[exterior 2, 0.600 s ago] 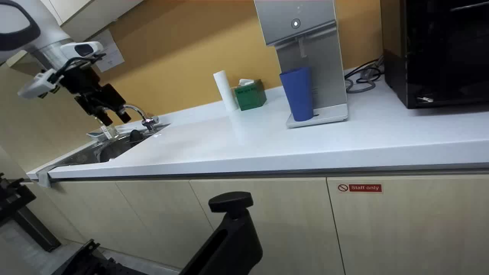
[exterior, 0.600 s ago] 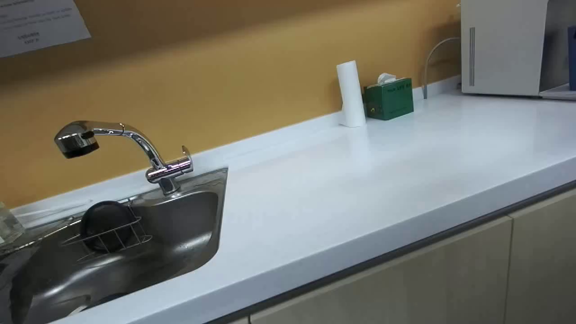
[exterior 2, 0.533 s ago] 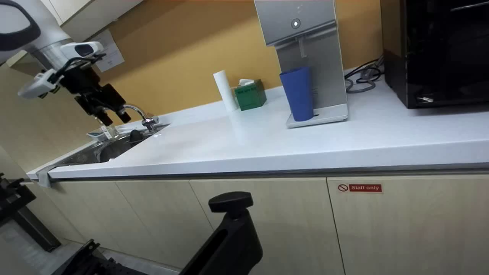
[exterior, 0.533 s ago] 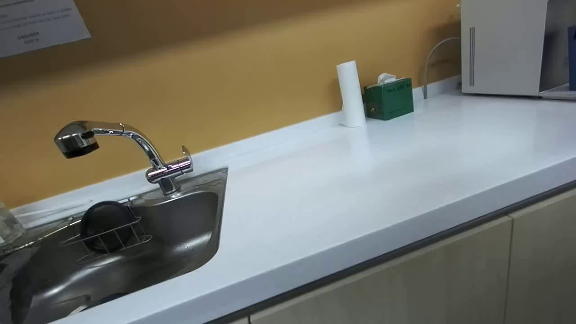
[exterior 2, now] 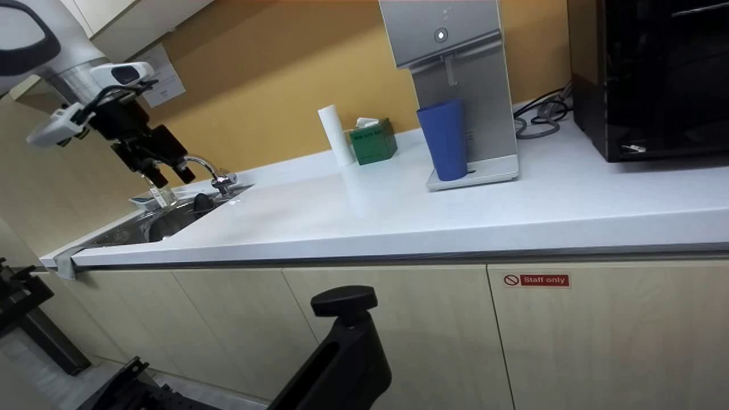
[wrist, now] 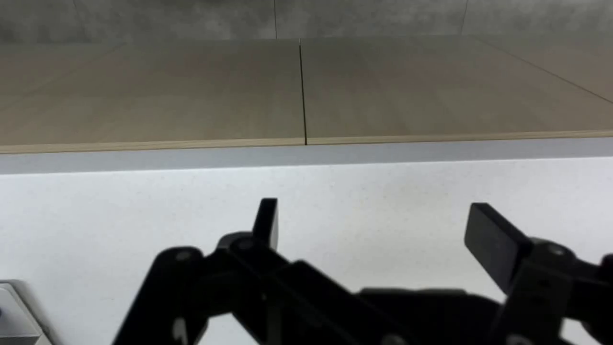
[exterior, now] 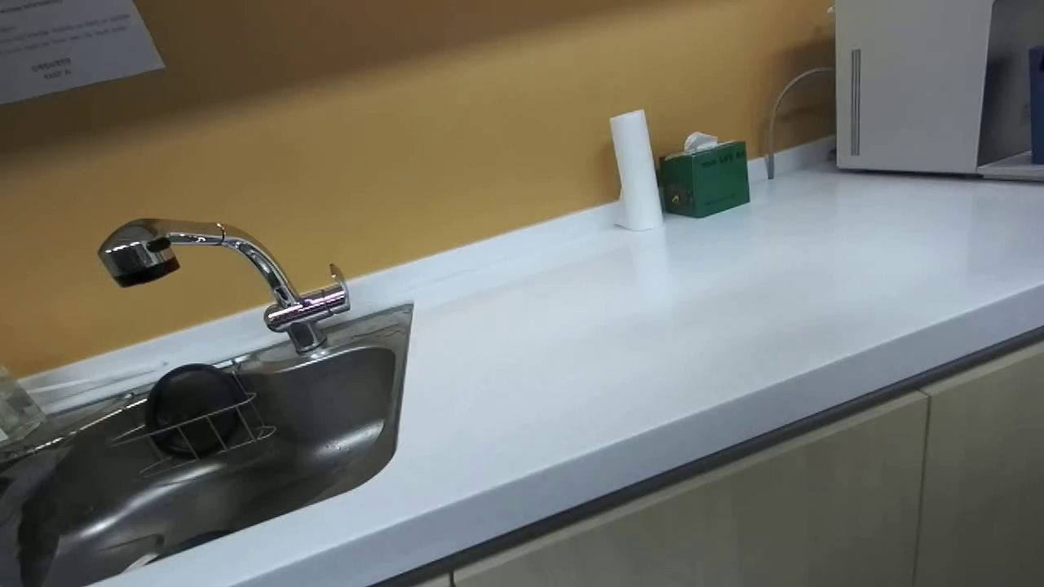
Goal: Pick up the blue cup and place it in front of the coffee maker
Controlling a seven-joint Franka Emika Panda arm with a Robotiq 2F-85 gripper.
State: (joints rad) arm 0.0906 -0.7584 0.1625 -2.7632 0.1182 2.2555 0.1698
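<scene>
The blue cup stands upright on the base plate of a tall grey dispenser machine, under its spout, in an exterior view. At the right edge of an exterior view only a sliver of the cup shows, beside the machine's pale side. No separate coffee maker can be made out. My gripper hangs in the air at the left, apart from the cup. In the wrist view my gripper is open, with only white counter seen between its fingers. The cup does not show in the wrist view.
A green tissue box and a white paper roll stand by the wall. A sink with a tap lies at one end. A black appliance stands right of the machine. The counter's front edge crosses the wrist view.
</scene>
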